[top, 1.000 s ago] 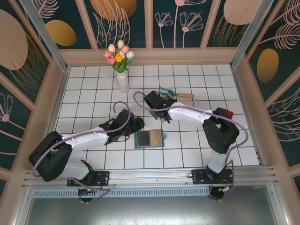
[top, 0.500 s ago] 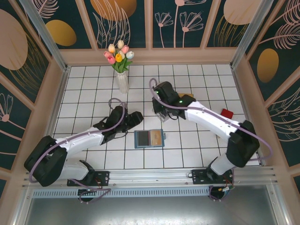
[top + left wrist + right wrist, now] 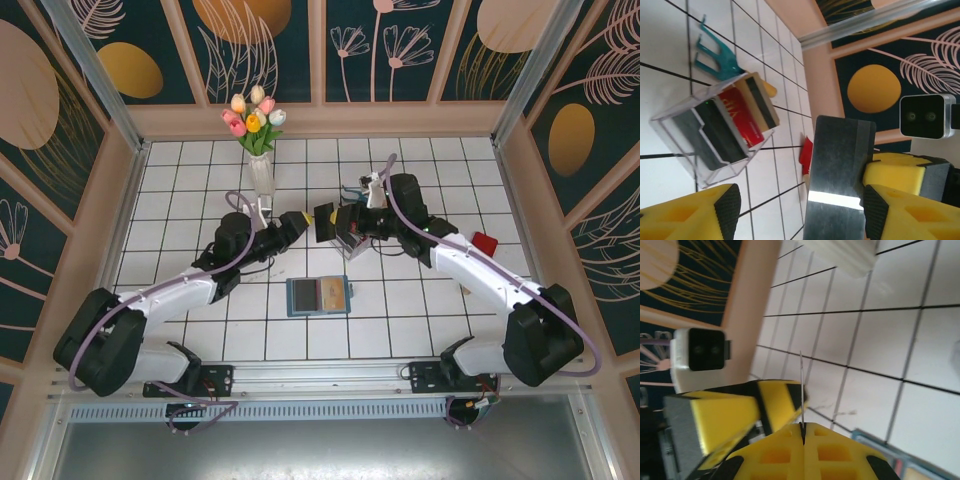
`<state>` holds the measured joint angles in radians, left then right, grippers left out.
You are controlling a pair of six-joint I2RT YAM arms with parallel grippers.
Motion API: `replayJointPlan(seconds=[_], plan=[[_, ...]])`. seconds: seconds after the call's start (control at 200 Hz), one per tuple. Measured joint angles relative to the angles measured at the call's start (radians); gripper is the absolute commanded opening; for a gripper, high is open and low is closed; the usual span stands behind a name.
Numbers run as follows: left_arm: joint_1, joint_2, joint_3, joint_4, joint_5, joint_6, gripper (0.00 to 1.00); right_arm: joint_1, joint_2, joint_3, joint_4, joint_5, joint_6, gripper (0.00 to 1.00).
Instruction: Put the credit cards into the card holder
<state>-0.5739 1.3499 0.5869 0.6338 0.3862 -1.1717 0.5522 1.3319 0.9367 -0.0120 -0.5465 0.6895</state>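
Observation:
My right gripper [image 3: 343,222] is shut on a dark grey credit card [image 3: 327,222] and holds it above the tiles, left of the clear tray. In the right wrist view that card [image 3: 801,385] stands edge-on out of the shut right gripper [image 3: 803,432]. My left gripper [image 3: 300,219] faces it, open. In the left wrist view the card [image 3: 840,170] stands between the open left gripper's [image 3: 802,212] fingers, close to the right fingertip [image 3: 874,212]. The teal card holder [image 3: 318,296] lies open and flat on the tiles nearer the arms' bases, a card in its pocket. More credit cards, red [image 3: 742,117], yellow and dark, stand in the tray.
The clear tray [image 3: 675,132] stands on the tiles beside a teal hand rake [image 3: 715,55] with a yellow handle. A vase of tulips [image 3: 260,170] stands behind my left gripper. A small red object [image 3: 484,243] lies at the right. Walls close in the tiled floor.
My right arm has lifted the dark card away from the tray and turned it to the left. My left gripper has swung up and back to meet it, jaws slightly wider.

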Motion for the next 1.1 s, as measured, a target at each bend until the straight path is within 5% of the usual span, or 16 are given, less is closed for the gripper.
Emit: replayJointPlan(seconds=[0.385,0.56,0.751,0.946,1.101], plan=[[0.0,0.043,0.015,0.13,0.074,-0.061,0.12,-0.043,0.0,-0.033,0.138,-0.127,0.109,0.06],[0.002,0.042,0.015,0.16,0.089,-0.074,0.01,-0.073,0.002,-0.054,0.166,-0.167,0.121,0.1],[0.002,0.043,0.015,0.181,0.108,-0.082,0.0,-0.089,0.005,-0.065,0.205,-0.232,0.129,0.17],[0.004,0.042,0.015,0.195,0.125,-0.095,0.07,-0.099,0.015,-0.065,0.227,-0.292,0.123,0.05],[0.005,0.042,0.016,0.165,0.125,-0.089,0.43,-0.097,0.012,-0.062,0.185,-0.272,0.082,0.02]])
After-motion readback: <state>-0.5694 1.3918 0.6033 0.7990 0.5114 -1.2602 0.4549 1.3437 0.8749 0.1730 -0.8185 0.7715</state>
